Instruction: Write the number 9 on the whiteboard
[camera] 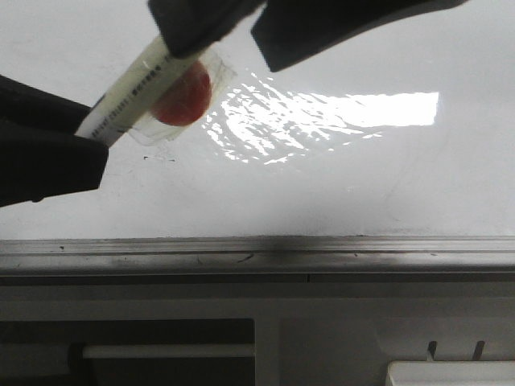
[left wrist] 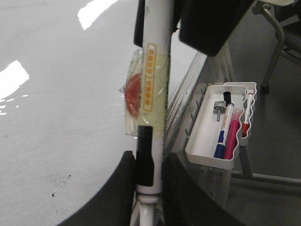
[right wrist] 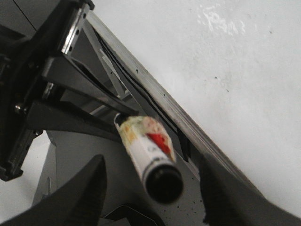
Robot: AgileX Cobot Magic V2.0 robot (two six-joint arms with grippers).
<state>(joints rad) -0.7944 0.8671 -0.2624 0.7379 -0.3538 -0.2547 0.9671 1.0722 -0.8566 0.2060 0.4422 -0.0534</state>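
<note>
The whiteboard [camera: 362,177] fills the front view, glossy white with a bright glare patch. The number 9 is not in view on it. A white marker [camera: 137,84] with a red disc [camera: 183,95] taped to its barrel slants across the board. My left gripper [camera: 84,133] is shut on one end of it; the left wrist view shows the marker [left wrist: 151,94] pinched between its fingers [left wrist: 117,193]. My right gripper [camera: 221,52] stands open around the other end. In the right wrist view the marker's black end [right wrist: 162,183] sits between the spread jaws, touching neither.
A grey metal rail [camera: 257,253] runs along the board's lower edge, above a grey cabinet panel [camera: 322,338]. A white tray [left wrist: 207,141] hanging beside the board holds a blue marker [left wrist: 221,141] and a pink marker [left wrist: 231,139].
</note>
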